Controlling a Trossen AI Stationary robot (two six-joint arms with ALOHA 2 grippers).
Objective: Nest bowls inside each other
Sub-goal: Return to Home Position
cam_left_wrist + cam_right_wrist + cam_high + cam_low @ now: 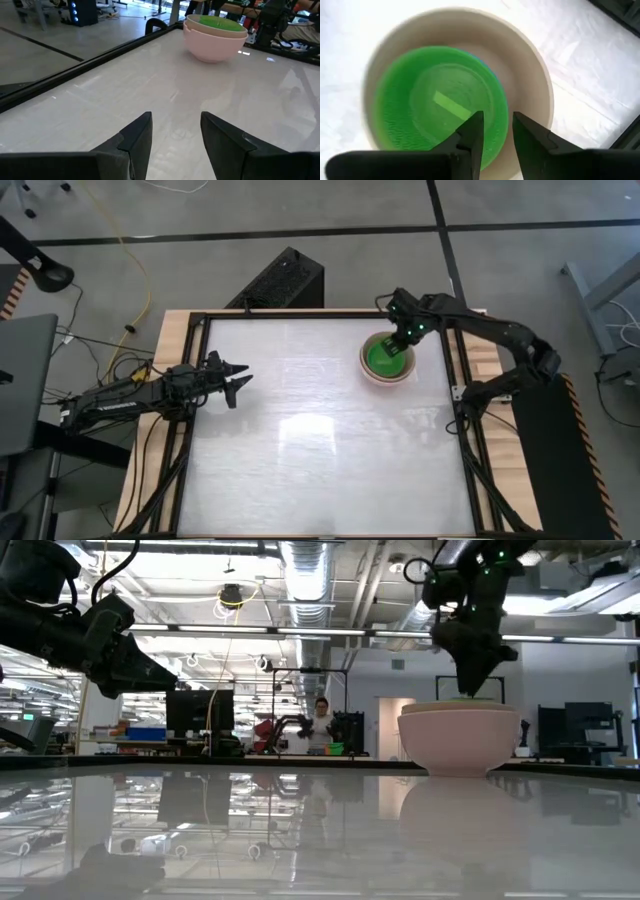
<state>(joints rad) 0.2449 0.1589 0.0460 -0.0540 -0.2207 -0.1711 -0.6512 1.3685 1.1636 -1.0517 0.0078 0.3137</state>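
Note:
The bowls stand as one nested stack at the table's far right. The bright green bowl (pixel 430 115) sits innermost, inside a beige bowl (pixel 522 75), and a thin blue edge (pixel 487 66) shows beside it. The outermost pale pink bowl (pixel 460 740) rests on its base on the table. My right gripper (pixel 498 142) points steeply down, open, just above the green bowl's rim at the stack's far right side (pixel 403 343), touching nothing. My left gripper (pixel 175 132) is open near the table's left edge (pixel 240 378), with nothing between its fingers, pointing toward the stack (pixel 215 40).
A black frame rail (pixel 300 313) runs around the white tabletop. A black box (pixel 285 280) stands beyond the far edge. A person (pixel 322 725) stands far off in the room behind. The tabletop between the two grippers lies open.

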